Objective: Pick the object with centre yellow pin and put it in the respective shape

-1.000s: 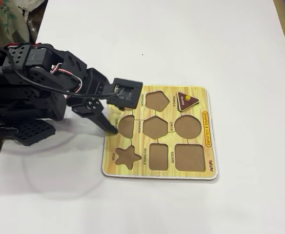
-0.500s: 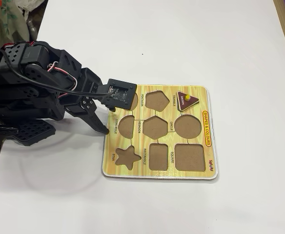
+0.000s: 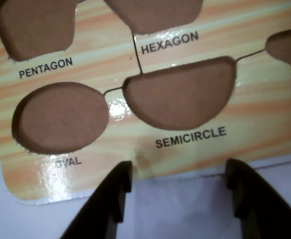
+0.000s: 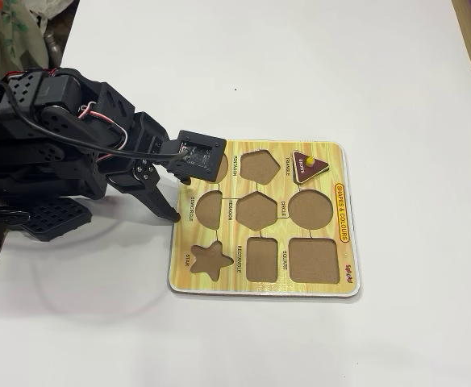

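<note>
The object with the yellow pin is a brown triangle (image 4: pixel 306 167). It lies in the triangle recess at the far top right of the wooden shape board (image 4: pixel 219 278) in the fixed view, and the wrist view does not show it. My gripper (image 4: pixel 180 199) hangs over the board's left edge, far from the triangle. In the wrist view the gripper (image 3: pixel 179 173) is open, with only white table between its dark fingers, just below the semicircle recess (image 3: pixel 180 97).
The board's other recesses hold nothing: oval (image 3: pixel 61 117), pentagon (image 4: pixel 260 166), hexagon (image 4: pixel 257 210), circle (image 4: pixel 310 210), star (image 4: pixel 210 260), rectangle (image 4: pixel 261 259), square (image 4: pixel 313 260). White table (image 4: pixel 316 64) surrounds the board. The arm's black base (image 4: pixel 34 161) fills the left side.
Since a second ago the gripper has drawn back to the left, off the semicircle recess to the board's edge. It has stayed still over the last half second.
</note>
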